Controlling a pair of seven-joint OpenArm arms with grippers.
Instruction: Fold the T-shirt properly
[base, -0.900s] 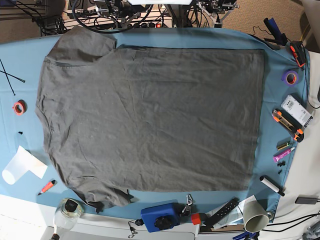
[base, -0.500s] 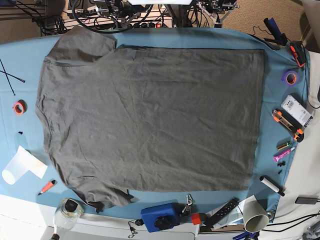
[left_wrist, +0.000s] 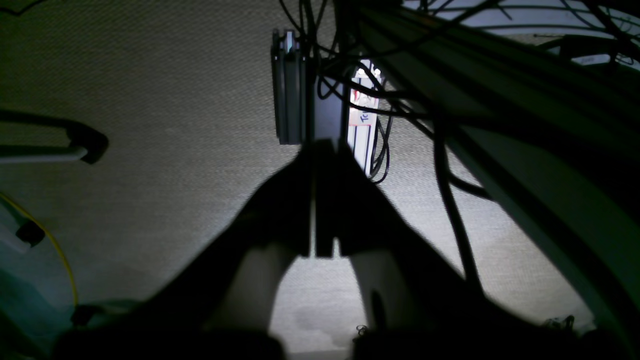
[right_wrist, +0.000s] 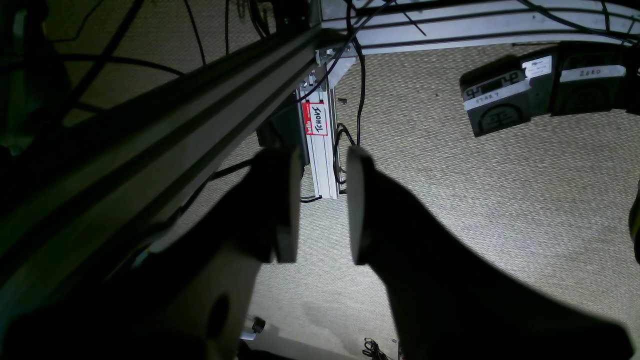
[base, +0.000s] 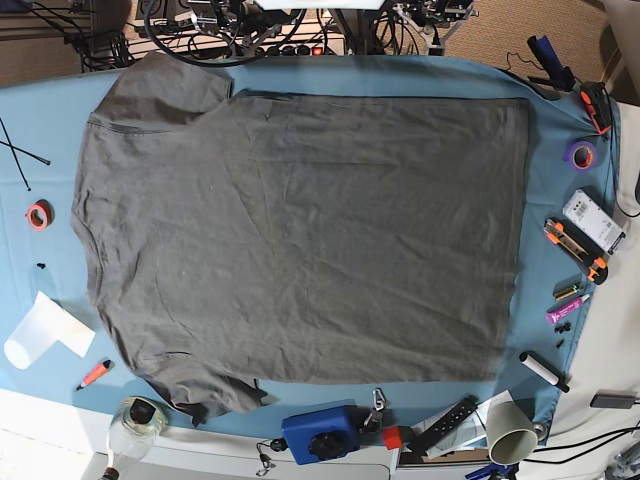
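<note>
- Large dark charcoal-grey cotton T-shirt, spread flat and unfolded across the blue-teal table cloth, filling the middle of the base view from left edge to right.
- Collar end toward the left of the frame, straight hem down the right side; one short sleeve up at top left, the other bunched at bottom left.
- Fine wrinkles all over, yet no fold line anywhere: not a single fold made so far, by the look of it.
- No arm over the cloth in the base view; nothing touching the shirt.
- Left gripper, seen from its own wrist camera: dark fingers pressed together at centre frame, pinching nothing, aimed at woven carpet and a hanging cable bundle well away from the shirt.
- Right gripper, seen from its wrist camera: fingers parted with a clear gap, nothing between them, aimed at carpet beside a pale aluminium frame post.
- Small tools scattered round the cloth's margins: purple tape roll at upper right, red tape roll at left, blue box with black knob at bottom centre; all clear of the fabric.
- Judged standing: right at the start. Everything left to do: reaching in, gripping sleeves or side edges, folding inward, then doubling over lengthwise.
</note>
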